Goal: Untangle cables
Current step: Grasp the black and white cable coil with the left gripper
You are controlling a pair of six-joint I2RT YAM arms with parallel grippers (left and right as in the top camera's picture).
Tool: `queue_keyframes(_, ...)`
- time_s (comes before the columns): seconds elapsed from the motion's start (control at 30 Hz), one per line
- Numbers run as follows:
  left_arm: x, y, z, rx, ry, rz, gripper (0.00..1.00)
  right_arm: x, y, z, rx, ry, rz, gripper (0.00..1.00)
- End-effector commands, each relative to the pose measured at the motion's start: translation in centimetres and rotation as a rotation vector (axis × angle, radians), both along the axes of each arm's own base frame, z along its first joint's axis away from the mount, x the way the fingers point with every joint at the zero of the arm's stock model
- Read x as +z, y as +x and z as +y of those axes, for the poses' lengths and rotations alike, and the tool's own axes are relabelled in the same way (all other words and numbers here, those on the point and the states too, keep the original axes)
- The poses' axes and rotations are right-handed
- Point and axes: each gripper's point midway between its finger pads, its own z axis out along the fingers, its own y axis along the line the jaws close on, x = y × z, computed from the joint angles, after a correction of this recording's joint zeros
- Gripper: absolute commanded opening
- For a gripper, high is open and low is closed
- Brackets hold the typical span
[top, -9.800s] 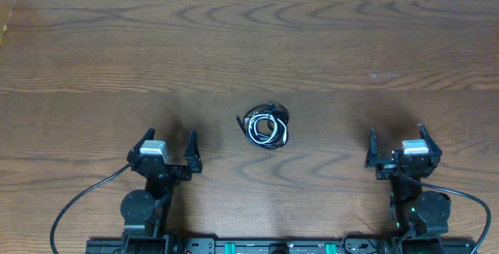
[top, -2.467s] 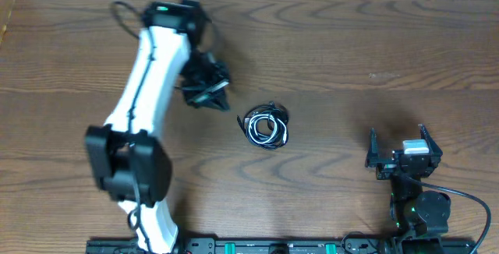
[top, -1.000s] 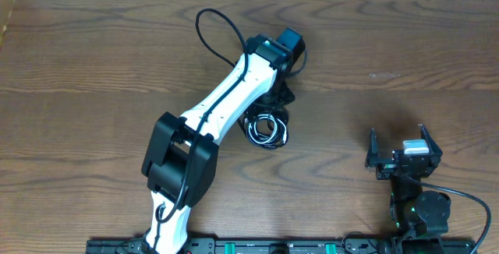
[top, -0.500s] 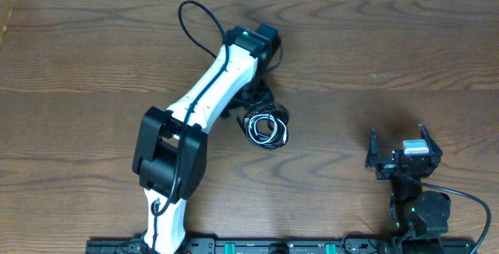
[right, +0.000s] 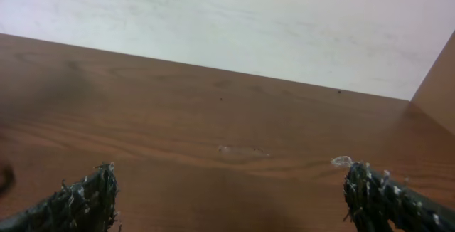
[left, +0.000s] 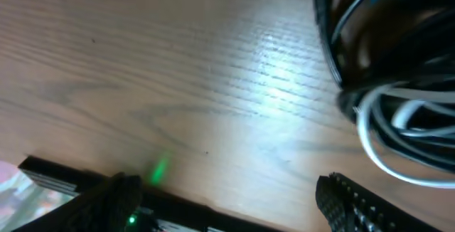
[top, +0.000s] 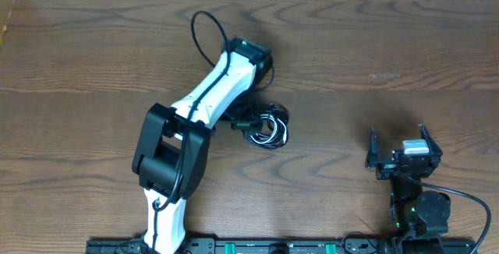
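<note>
1. The cables (top: 267, 126) lie as one small coiled knot near the middle of the table (top: 374, 44). They are black loops with a white cord (left: 387, 143) wound through them.
2. They look light and limp. A tug on one loop would probably drag the whole knot across the smooth wood rather than free anything. The strands are thin and may slip out of a loose pinch.
3. The best hold seems to be an outer black loop on the knot's left edge, which is closest to the working claw. The white cord is another option, being the easiest strand to single out. Something would have to pin the rest.
4. The left gripper (left: 224, 200) is low over the table, just left of the knot. Its jaws are spread wide with only bare wood between them, so it holds nothing.
5. The right gripper (right: 234, 200) sits at the near right, well apart from the cables. It is also spread wide and empty.
6. From overhead, the left arm (top: 207, 98) covers the knot's left edge and its own fingers. The left wrist view is blurred and cuts the coil off at the top and right. No plug ends can be picked out, nor how many cords there are or where they cross. The claw may be brushing the nearest loop, but I cannot tell.
</note>
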Motion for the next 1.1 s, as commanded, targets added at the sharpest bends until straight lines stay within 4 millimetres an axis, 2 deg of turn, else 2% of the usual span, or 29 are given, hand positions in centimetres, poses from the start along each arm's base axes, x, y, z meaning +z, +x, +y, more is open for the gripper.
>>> queue_keyframes(0.0,-2.3,-1.4,-0.7,-0.008,-0.053,0.064,0.84,-0.1,0.0,0.1,0.003,-0.015,0.002,0.99)
queue_keyframes(0.13,-4.2,-1.0,-2.4,0.012,-0.150,0.035,0.84,-0.1,0.0,0.1,0.003,-0.015,0.002,0.99)
queue_keyframes(0.23,-4.9,0.4,-3.1,-0.012,-0.189,-0.028,0.84,-0.1,0.0,0.1,0.003,-0.015,0.002,0.99)
queue_keyframes(0.27,-5.1,1.1,-3.2,-0.025,-0.193,-0.056,0.78,-0.1,0.0,0.1,0.003,-0.015,0.002,0.99)
queue_keyframes(0.3,-5.3,2.0,-2.9,-0.034,-0.180,-0.093,0.73,-0.1,0.0,0.1,0.003,-0.015,0.002,0.99)
queue_keyframes(0.33,-5.4,2.6,-2.7,-0.040,-0.166,-0.123,0.72,-0.1,0.0,0.1,0.003,-0.015,0.002,0.99)
queue_keyframes(0.5,-5.6,6.6,-0.9,-0.087,-0.043,-0.304,0.70,-0.1,0.0,0.1,0.003,-0.015,0.002,0.99)
queue_keyframes(0.6,-5.6,8.1,-1.2,-0.088,-0.047,-0.367,0.70,-0.1,0.0,0.1,0.003,-0.015,0.002,0.99)
queue_keyframes(0.7,-4.2,9.4,-1.9,-0.085,-0.066,-0.408,0.70,-0.1,0.0,0.1,0.003,-0.015,0.002,0.99)
queue_keyframes(0.83,-0.9,10.0,-2.6,-0.035,-0.096,-0.451,0.69,-0.1,0.0,0.1,0.003,-0.015,0.002,0.99)
queue_keyframes(0.93,1.3,9.5,-2.9,0.016,-0.124,-0.451,0.69,-0.1,0.0,0.1,0.003,-0.015,0.002,0.99)
queue_keyframes(1.07,2.3,7.2,-4.5,0.041,-0.245,-0.357,0.70,-0.1,0.0,0.1,0.003,-0.015,0.002,0.99)
